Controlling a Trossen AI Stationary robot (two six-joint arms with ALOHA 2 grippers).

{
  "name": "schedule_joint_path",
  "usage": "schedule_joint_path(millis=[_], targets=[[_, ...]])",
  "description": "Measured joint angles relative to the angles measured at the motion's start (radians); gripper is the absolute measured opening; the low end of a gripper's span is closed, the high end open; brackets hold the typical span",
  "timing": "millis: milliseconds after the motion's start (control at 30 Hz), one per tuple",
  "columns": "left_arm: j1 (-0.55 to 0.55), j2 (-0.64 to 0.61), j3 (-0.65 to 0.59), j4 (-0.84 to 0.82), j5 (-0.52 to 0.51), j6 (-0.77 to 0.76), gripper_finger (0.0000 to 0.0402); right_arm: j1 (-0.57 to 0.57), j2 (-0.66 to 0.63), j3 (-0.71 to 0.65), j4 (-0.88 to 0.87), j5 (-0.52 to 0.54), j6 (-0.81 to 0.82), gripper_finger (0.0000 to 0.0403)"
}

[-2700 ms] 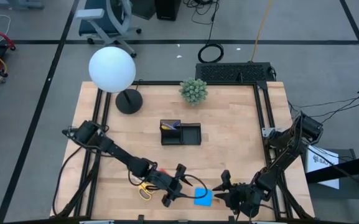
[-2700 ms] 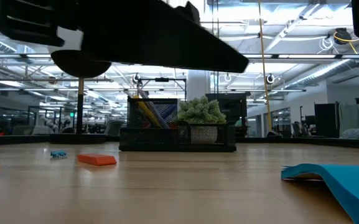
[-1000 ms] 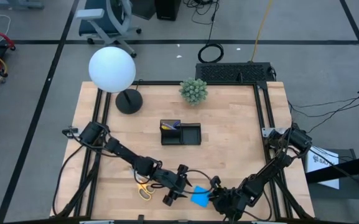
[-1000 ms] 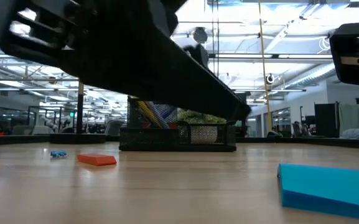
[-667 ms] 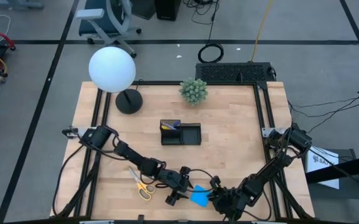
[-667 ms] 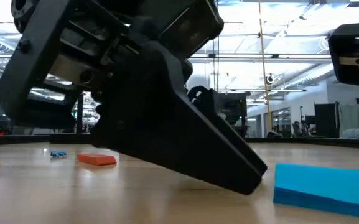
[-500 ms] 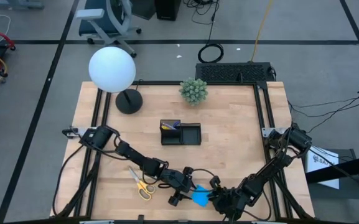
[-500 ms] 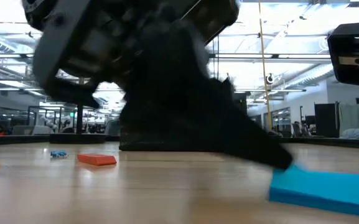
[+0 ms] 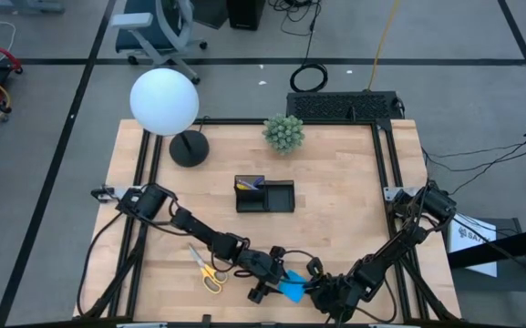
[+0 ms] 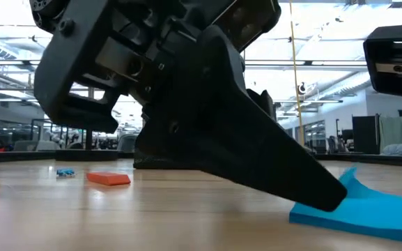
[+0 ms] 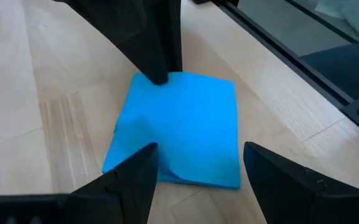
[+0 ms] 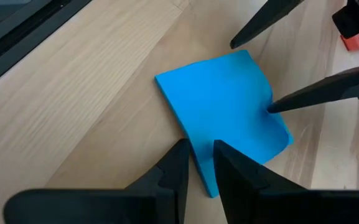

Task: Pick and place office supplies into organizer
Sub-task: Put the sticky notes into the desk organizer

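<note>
Grippers met over the blue sticky-note pad (image 9: 289, 288) near the table's (image 9: 354, 196) front edge, well apart from the black organizer (image 9: 264, 195) at mid-table. The left gripper (image 11: 198, 180) stood with its jaws spread wide, one finger on each side of the pad, a fingertip (image 12: 279, 104) pressing on a lifted corner. The right gripper (image 12: 199, 163) faced it from the opposite side, jaws narrowly parted with one tip at the pad's edge, pinching nothing clearly. The pad's sheets were bent up on one side rather than lying flat. The risk appeared to be that the loose top sheets would curl or peel away if either gripper closed on them alone, or that the two arms would collide in so tight a space. Yellow-handled scissors (image 9: 206, 271) and a red piece (image 10: 108, 179) lay nearby, not yet collected.
</note>
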Motion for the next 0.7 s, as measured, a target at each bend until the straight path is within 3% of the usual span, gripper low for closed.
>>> schedule_joint_path(millis=[467, 700], targets=[[-0.001, 0.000, 0.000, -0.009, -0.003, 0.002, 0.0243, 0.006, 0.000, 0.000, 0.002, 0.009, -0.024, 0.0071], [-0.001, 0.000, -0.001, -0.010, -0.004, 0.002, 0.0243, 0.003, 0.001, 0.000, 0.000, 0.063, -0.054, 0.0071]])
